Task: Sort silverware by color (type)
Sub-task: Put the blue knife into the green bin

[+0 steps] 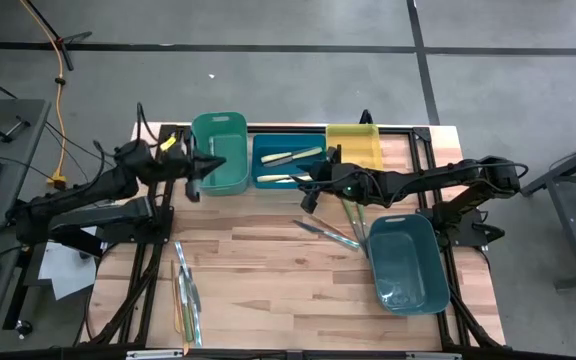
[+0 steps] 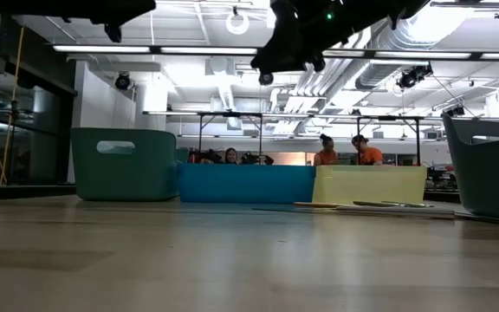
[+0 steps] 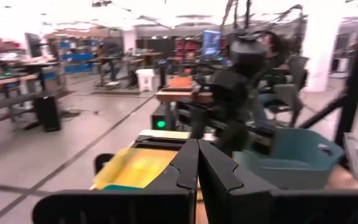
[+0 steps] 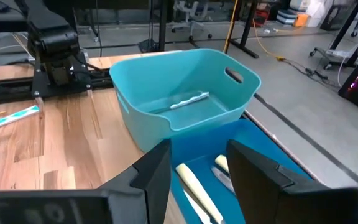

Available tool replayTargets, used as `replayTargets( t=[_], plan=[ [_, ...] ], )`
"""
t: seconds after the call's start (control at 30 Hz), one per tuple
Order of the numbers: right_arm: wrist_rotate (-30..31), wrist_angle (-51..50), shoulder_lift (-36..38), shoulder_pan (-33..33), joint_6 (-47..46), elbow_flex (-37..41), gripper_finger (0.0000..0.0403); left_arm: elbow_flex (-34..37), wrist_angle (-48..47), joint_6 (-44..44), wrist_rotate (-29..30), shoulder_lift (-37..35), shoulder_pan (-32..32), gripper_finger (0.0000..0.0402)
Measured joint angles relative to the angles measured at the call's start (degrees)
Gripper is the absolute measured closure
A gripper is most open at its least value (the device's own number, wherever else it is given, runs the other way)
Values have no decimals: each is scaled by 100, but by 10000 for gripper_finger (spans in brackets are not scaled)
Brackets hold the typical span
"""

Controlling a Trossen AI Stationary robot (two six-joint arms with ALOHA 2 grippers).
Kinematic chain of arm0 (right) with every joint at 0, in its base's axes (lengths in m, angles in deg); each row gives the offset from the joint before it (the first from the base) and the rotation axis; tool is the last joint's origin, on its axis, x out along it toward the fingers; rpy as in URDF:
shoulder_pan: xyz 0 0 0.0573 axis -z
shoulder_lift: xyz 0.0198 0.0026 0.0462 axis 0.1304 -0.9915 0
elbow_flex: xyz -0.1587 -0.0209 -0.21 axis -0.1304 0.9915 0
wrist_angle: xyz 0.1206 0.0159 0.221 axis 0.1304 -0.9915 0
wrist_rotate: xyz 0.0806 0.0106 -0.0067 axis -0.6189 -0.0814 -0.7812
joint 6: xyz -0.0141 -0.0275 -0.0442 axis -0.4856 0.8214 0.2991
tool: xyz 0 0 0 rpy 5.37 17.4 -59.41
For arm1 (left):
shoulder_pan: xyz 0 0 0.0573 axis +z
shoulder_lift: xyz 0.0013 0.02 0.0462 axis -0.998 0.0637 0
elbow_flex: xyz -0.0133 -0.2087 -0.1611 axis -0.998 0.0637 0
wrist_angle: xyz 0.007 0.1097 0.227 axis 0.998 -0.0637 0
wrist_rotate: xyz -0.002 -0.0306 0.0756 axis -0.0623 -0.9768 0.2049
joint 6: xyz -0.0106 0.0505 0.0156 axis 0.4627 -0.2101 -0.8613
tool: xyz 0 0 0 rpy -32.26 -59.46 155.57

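Note:
Pale yellow-handled silverware (image 1: 288, 157) lies in the blue bin (image 1: 268, 168) and shows again as yellow handles (image 4: 194, 186) in the right wrist view. A clear utensil (image 4: 188, 100) lies in the green bin (image 1: 220, 152). More utensils lie flat on the table right of centre (image 1: 340, 228) and near the near-left corner (image 1: 185, 290). My right gripper (image 4: 197, 165) hangs open over the blue bin's right end (image 1: 313, 188), holding nothing. My left gripper (image 3: 197, 163) is shut and empty, raised beside the green bin's left side (image 1: 196, 172).
A yellow bin (image 1: 354, 146) stands right of the blue one at the far edge. A larger teal bin (image 1: 406, 262) sits tilted at the right side. Bare wood lies in the table's middle and near side. People sit in the room beyond (image 2: 345, 152).

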Motion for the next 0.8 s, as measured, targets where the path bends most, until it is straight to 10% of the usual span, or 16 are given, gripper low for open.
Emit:
replayTargets(
  t=[0.8],
  plan=[
    [-153, 134, 0, -4, 167, 0, 251, 1330, 1851, 97, 232, -170, -1013, 401]
  ],
)
